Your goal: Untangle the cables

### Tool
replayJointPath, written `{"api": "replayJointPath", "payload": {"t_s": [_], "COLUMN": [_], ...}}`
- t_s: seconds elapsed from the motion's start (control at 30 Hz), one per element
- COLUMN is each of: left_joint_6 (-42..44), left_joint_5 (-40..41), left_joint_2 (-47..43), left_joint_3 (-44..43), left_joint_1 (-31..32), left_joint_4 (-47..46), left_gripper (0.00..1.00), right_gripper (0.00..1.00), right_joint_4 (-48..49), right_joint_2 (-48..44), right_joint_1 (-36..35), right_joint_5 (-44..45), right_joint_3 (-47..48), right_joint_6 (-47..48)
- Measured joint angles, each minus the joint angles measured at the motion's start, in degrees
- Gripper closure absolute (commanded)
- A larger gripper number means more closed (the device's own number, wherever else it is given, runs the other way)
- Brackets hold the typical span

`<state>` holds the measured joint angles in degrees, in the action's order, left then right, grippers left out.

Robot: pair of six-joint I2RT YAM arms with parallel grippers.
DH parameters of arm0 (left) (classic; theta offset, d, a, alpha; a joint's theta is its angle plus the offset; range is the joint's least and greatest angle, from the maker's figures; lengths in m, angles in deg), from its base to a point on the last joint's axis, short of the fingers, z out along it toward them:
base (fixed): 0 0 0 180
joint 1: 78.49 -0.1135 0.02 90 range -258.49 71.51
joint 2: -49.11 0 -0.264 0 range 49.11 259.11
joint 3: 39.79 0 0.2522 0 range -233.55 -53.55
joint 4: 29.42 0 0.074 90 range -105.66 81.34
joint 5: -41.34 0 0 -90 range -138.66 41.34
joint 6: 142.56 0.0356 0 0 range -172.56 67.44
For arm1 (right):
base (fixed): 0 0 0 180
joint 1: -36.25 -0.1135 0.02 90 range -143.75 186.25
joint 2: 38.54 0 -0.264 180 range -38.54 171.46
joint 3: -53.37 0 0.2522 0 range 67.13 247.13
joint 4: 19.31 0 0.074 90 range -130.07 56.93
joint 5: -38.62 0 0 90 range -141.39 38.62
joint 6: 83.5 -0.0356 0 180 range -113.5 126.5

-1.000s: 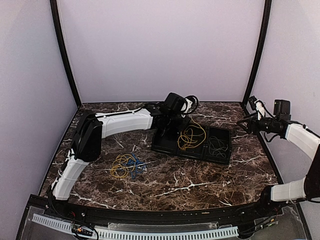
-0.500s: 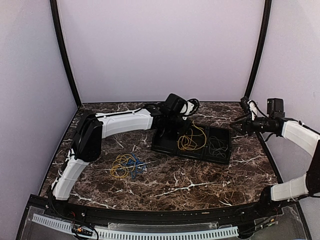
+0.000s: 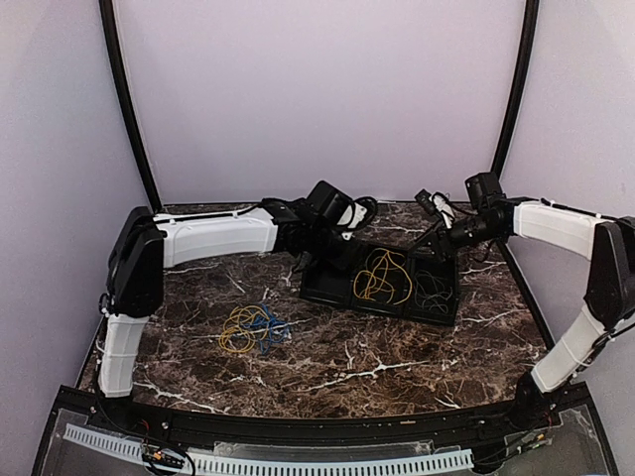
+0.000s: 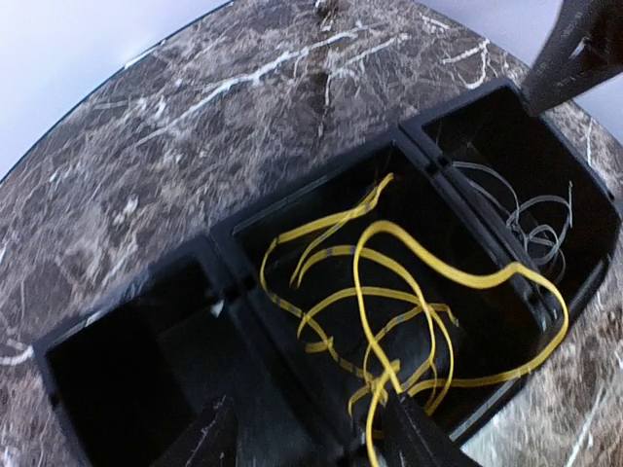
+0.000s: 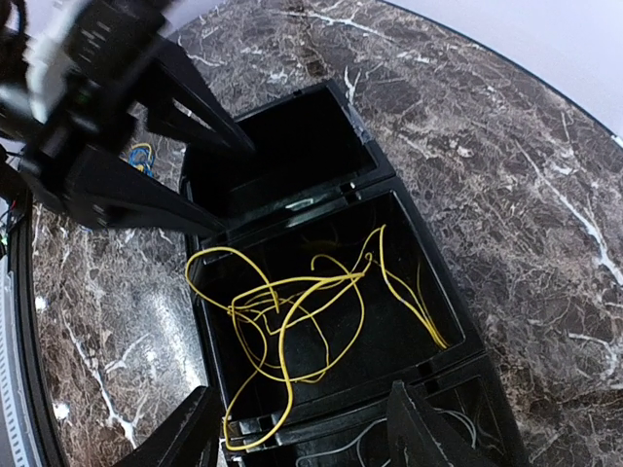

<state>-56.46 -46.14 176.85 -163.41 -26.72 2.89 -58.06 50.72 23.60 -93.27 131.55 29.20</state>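
two colours make up the knot nearest the arm bases: a yellow and blue tangle (image 3: 254, 329) of thin cables lies on the marble surface (image 3: 397, 367), left of centre, wider side to side than front to back. it sits apart from everything else.

beyond it and to the right is the black tray (image 3: 342, 297) with three compartments in a row. the left one looks empty. the middle one holds a loose yellow cable (image 3: 382, 276), and the right one holds a dark grey cable (image 3: 433, 291).

farther back, both arms reach over the tray. the left claw (image 4: 310, 413) hovers above the divider between the left and middle compartments, fingers spread and grasping nothing. one yellow strand runs down just beside a finger; i cannot tell whether it touches. the right claw (image 5: 304, 389) hangs over the back of the right compartment from the far right side, also released and empty.

my read is that the knot on the surface is the next piece of work. from either claw it lies back toward the bases and off to the left, well apart from the tray. the left arm is plainly the nearer one, since the tangle sits on its side. a pull along the knot's left-right axis looks the likeliest way to part blue from yellow.
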Motion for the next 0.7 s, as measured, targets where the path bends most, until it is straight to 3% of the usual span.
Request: {"api": "replayJointPath", "payload": {"t_s": [0.17, 0.27, 0.43, 0.57, 0.7], "left_joint_6": [-1.3, -1.9, -3.3, -4.9, -5.9], "left_joint_5": [1.3, 2.8, 5.5, 6.6, 7.5], "left_joint_2": [-17.4, -27.1, -36.5, -38.2, -39.1], "left_joint_3": [18.4, 26.4, 36.8, 41.7, 43.4], "left_joint_1": [0.0, 0.0, -0.2, -0.2, -0.2], "left_joint_4": [-1.9, -2.7, -3.6, -3.0, -1.2], "left_gripper": [0.43, 0.43, 0.43, 0.44, 0.44], "right_gripper": [0.41, 0.47, 0.73, 1.00, 1.00], "right_joint_4": [-2.8, -4.1, -6.2, -7.4, -8.3], "right_joint_2": [2.6, 4.7, 8.8, 11.5, 14.0], "right_joint_1": [-2.4, -4.0, -5.7, -6.3, -7.1], "right_joint_5": [2.6, 4.4, 6.0, 6.4, 6.8], "right_joint_3": [0.6, 1.9, 4.6, 7.0, 9.5], "right_joint_6": [1.2, 1.9, 2.5, 2.4, 2.1]}}
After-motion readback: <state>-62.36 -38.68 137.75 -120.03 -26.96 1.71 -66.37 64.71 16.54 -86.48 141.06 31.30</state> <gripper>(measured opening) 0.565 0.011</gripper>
